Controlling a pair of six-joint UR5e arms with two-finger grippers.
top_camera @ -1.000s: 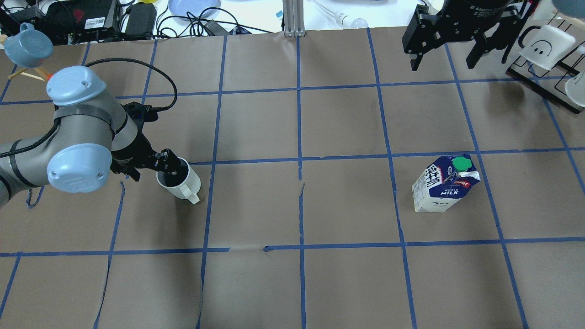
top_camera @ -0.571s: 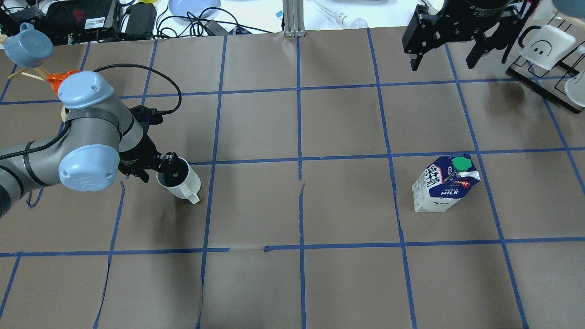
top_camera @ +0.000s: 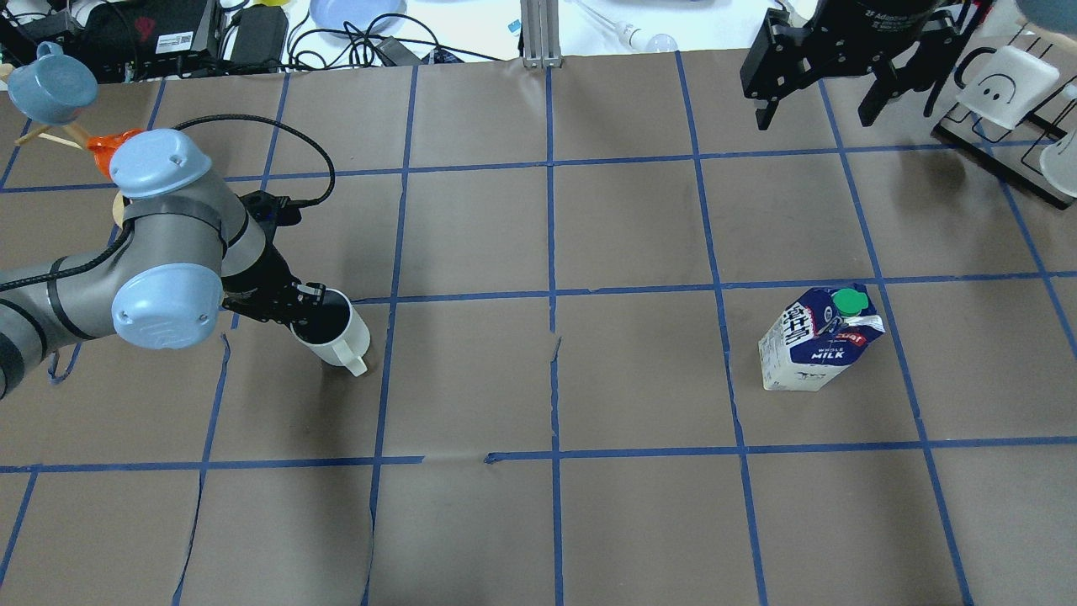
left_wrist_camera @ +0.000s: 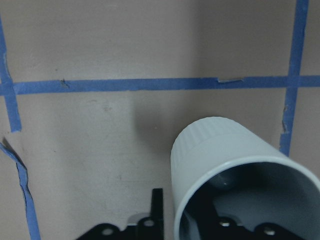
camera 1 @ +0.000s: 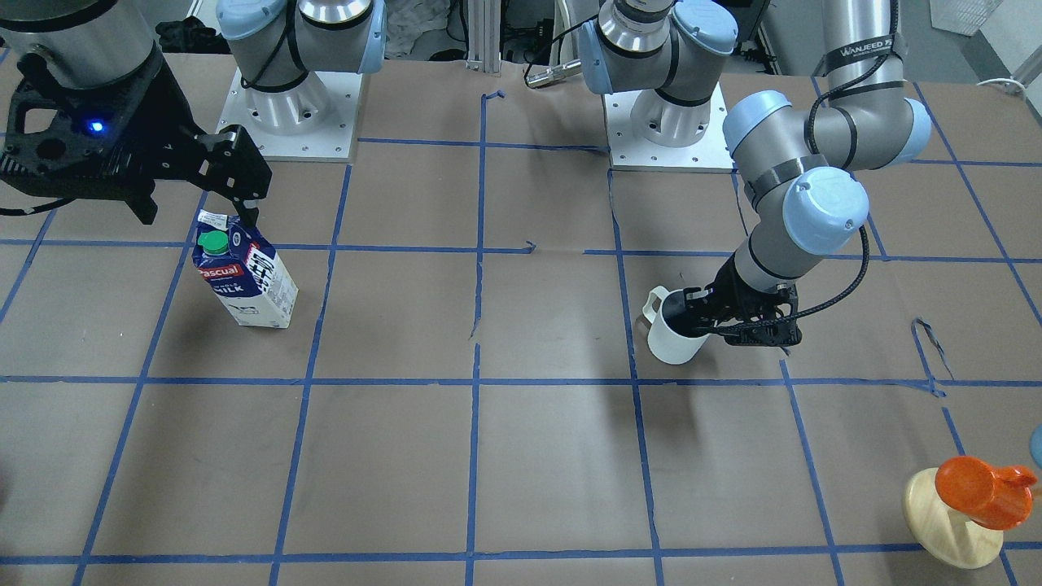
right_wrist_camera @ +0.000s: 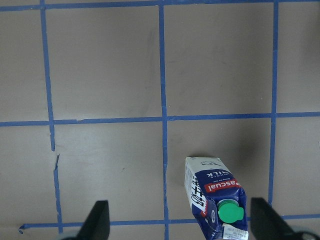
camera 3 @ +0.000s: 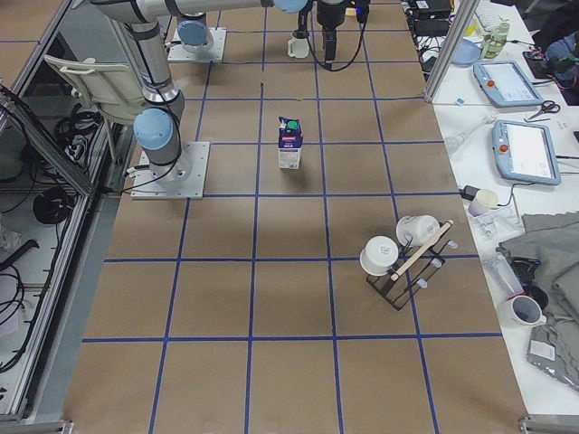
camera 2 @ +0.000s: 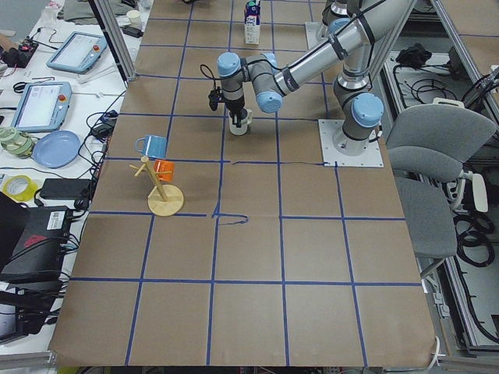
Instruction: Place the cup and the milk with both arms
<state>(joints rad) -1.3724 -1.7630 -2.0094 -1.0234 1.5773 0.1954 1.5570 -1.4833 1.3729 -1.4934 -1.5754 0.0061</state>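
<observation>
The white cup (top_camera: 338,338) stands left of centre on the brown table; it also shows in the front view (camera 1: 674,338) and the left wrist view (left_wrist_camera: 225,150). My left gripper (top_camera: 305,305) is shut on its rim, one finger inside and one outside, on the side away from the handle. The milk (top_camera: 818,341) stands upright on the right; it also shows in the front view (camera 1: 244,277) and the right wrist view (right_wrist_camera: 216,197). My right gripper (top_camera: 841,109) is open and empty, high above the table behind the milk, and shows wide open in the right wrist view (right_wrist_camera: 182,222).
A wooden stand with an orange cup (camera 1: 981,488) and a blue cup (top_camera: 52,82) sits at the far left. A black rack with white mugs (top_camera: 1005,88) stands at the far right. Cables and devices line the far edge (top_camera: 252,34).
My left arm's elbow and wrist have shifted to the right and its fingers have drawn in on the cup's rim. The cup, the milk and the right arm have stayed in place.
</observation>
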